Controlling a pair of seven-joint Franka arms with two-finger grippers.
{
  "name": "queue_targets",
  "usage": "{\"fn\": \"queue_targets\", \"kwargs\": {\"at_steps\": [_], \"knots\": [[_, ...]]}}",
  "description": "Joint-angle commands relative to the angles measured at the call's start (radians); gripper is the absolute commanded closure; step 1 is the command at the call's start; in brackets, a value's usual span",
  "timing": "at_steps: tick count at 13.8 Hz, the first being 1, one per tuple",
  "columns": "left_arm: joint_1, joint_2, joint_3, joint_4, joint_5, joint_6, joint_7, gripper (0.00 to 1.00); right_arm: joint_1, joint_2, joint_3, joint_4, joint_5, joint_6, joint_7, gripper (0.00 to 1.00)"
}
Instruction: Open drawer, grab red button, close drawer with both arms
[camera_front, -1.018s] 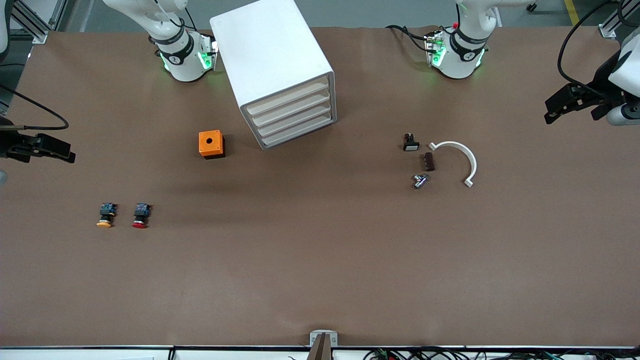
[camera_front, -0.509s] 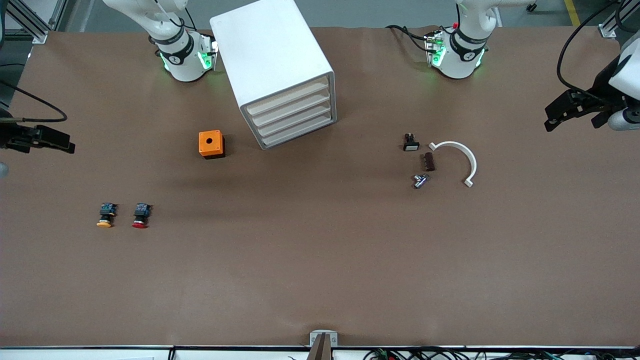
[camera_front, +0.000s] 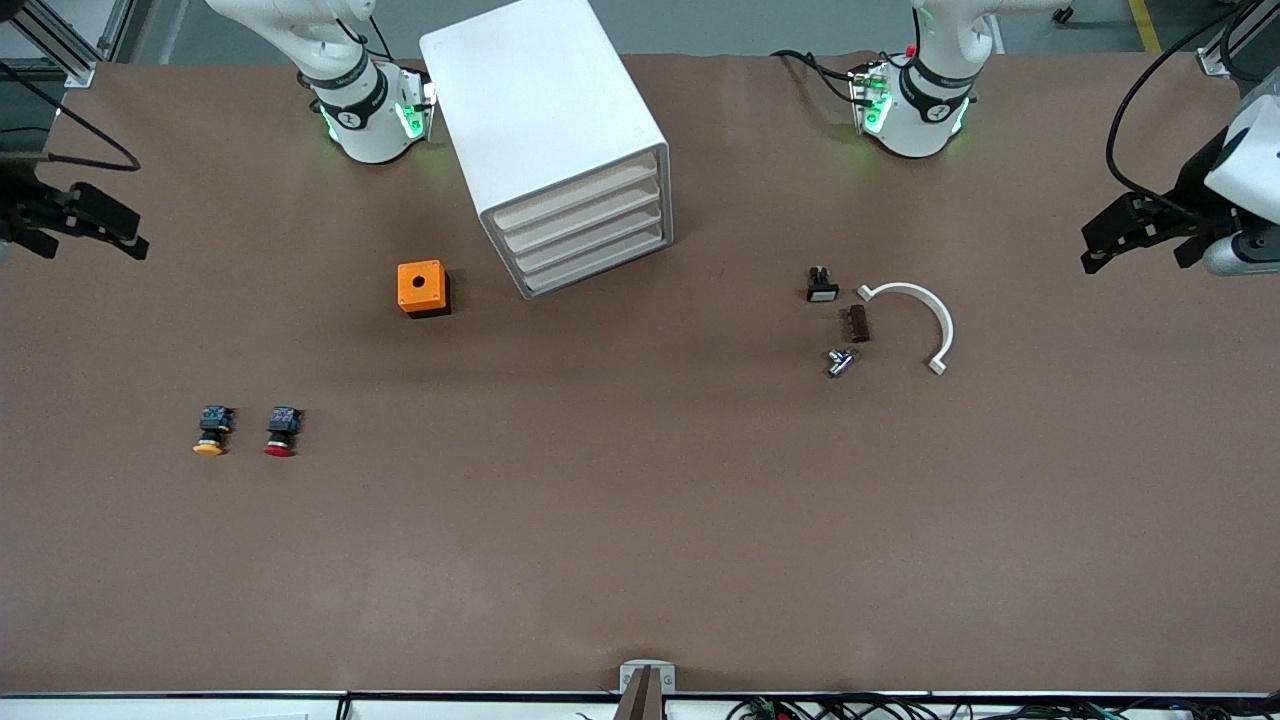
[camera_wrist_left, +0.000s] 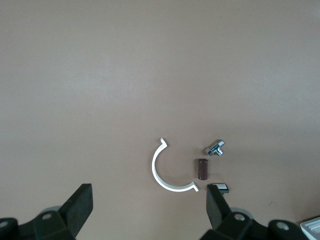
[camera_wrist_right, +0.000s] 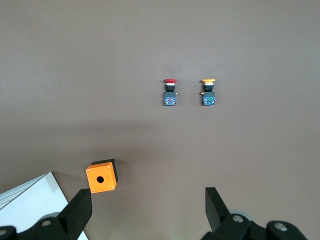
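The white drawer cabinet (camera_front: 560, 140) stands between the two arm bases, and its stacked drawers (camera_front: 585, 235) are all pushed in. The red-capped button (camera_front: 281, 432) (camera_wrist_right: 170, 91) lies on the table toward the right arm's end, beside a yellow-capped one (camera_front: 211, 431) (camera_wrist_right: 208, 91). My right gripper (camera_front: 88, 240) (camera_wrist_right: 149, 207) hangs open and empty over the table's edge at that end. Over the table's other end, my left gripper (camera_front: 1135, 252) (camera_wrist_left: 149, 205) is also open and holds nothing.
An orange box (camera_front: 421, 288) (camera_wrist_right: 102, 176) with a round hole sits beside the cabinet. Toward the left arm's end lie a black switch (camera_front: 821, 286) (camera_wrist_left: 219, 188), a brown block (camera_front: 858, 323) (camera_wrist_left: 201, 169), a metal fitting (camera_front: 840, 361) (camera_wrist_left: 215, 148) and a white arc (camera_front: 915, 315) (camera_wrist_left: 165, 175).
My right gripper has drifted along the table's end toward the robots' side. The left gripper has shifted only slightly. Nothing on the table has moved.
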Motion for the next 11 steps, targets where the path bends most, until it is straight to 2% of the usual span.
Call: {"fn": "queue_targets", "kwargs": {"at_steps": [1,11], "knots": [[0.004,0.002,-0.005,0.012,-0.002,0.005,0.022,0.00,-0.013,-0.002,0.003,0.005,0.016,-0.007,-0.007,0.00],[-0.004,0.005,-0.006,0.021,0.005,-0.018,0.015,0.00,-0.010,0.000,0.006,0.007,0.018,-0.007,-0.007,0.00]]}}
